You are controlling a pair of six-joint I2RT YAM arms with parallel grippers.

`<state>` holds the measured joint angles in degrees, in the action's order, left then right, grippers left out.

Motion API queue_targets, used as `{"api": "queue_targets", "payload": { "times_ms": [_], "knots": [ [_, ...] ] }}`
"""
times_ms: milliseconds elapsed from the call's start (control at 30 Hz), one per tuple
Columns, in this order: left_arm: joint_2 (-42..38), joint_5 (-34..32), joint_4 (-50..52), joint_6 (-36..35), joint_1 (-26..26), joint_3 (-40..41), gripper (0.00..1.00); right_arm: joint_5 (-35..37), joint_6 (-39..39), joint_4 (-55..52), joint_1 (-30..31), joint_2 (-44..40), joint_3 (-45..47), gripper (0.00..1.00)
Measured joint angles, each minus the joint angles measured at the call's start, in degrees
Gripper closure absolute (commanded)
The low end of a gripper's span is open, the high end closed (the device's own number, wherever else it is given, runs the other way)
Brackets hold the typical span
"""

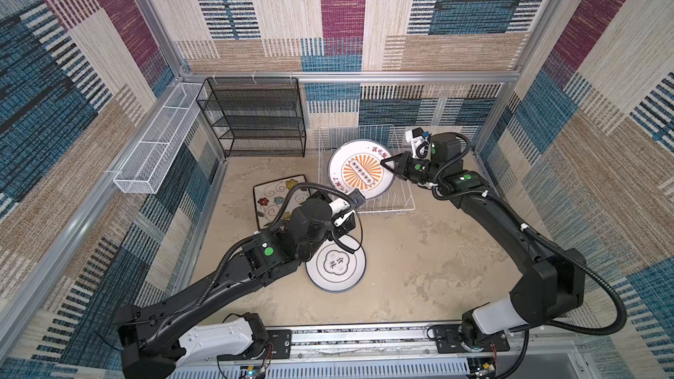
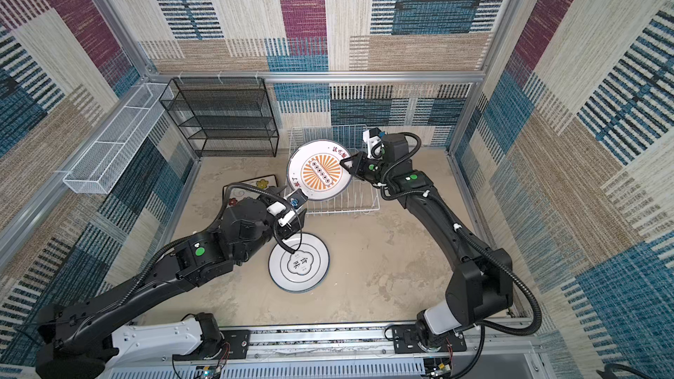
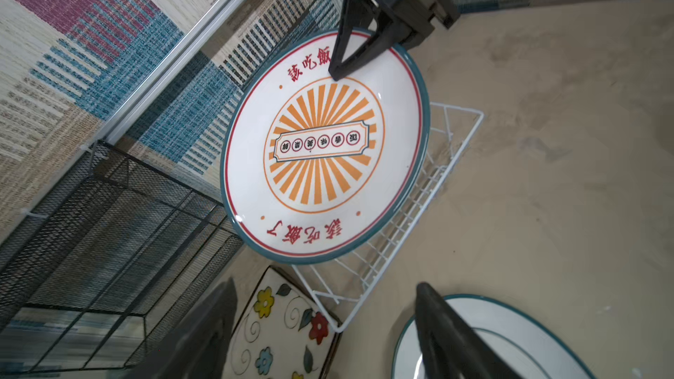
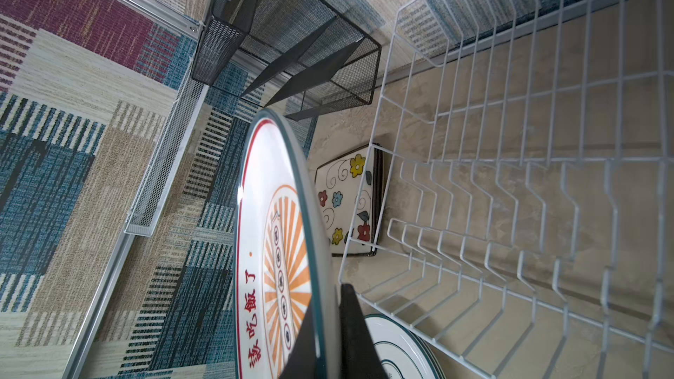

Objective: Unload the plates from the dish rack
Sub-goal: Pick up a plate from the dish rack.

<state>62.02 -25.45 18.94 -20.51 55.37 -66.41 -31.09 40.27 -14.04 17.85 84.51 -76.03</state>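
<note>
Right gripper (image 1: 384, 162) clamps the rim of the sunburst plate (image 1: 359, 173), which is tilted over the dish rack (image 1: 386, 209). Left gripper (image 3: 326, 284), fingers apart and empty, sits beside the rack.

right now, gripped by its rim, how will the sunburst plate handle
The sunburst plate looks like glazed ceramic: probably rigid, heavy and breakable. Its glossy face suggests it may slip or swing, since the right gripper pinches only one rim edge. Being round, it could roll if set down on edge.

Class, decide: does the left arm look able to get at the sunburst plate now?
Probably yes: the open left end effector faces the sunburst plate unobstructed; the right end effector pinches its far rim.
</note>
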Motion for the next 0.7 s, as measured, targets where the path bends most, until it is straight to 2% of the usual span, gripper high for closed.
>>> {"api": "queue_targets", "payload": {
  "times_ms": [200,433,700],
  "knots": [
    [1.7,13.3,2.6,18.5,-10.9,-6.1,0.21,1.7,-0.1,3.5,-0.3,-2.9,3.9,1.0],
    [3.3,30.2,1.5,38.6,-22.8,-4.2,0.24,1.5,-1.4,4.6,-0.6,-3.1,4.4,1.0],
    [4.8,41.0,-4.0,53.4,-31.1,0.3,0.25,-1.2,-2.5,5.0,-0.6,-2.0,4.4,1.0]
  ]
}}
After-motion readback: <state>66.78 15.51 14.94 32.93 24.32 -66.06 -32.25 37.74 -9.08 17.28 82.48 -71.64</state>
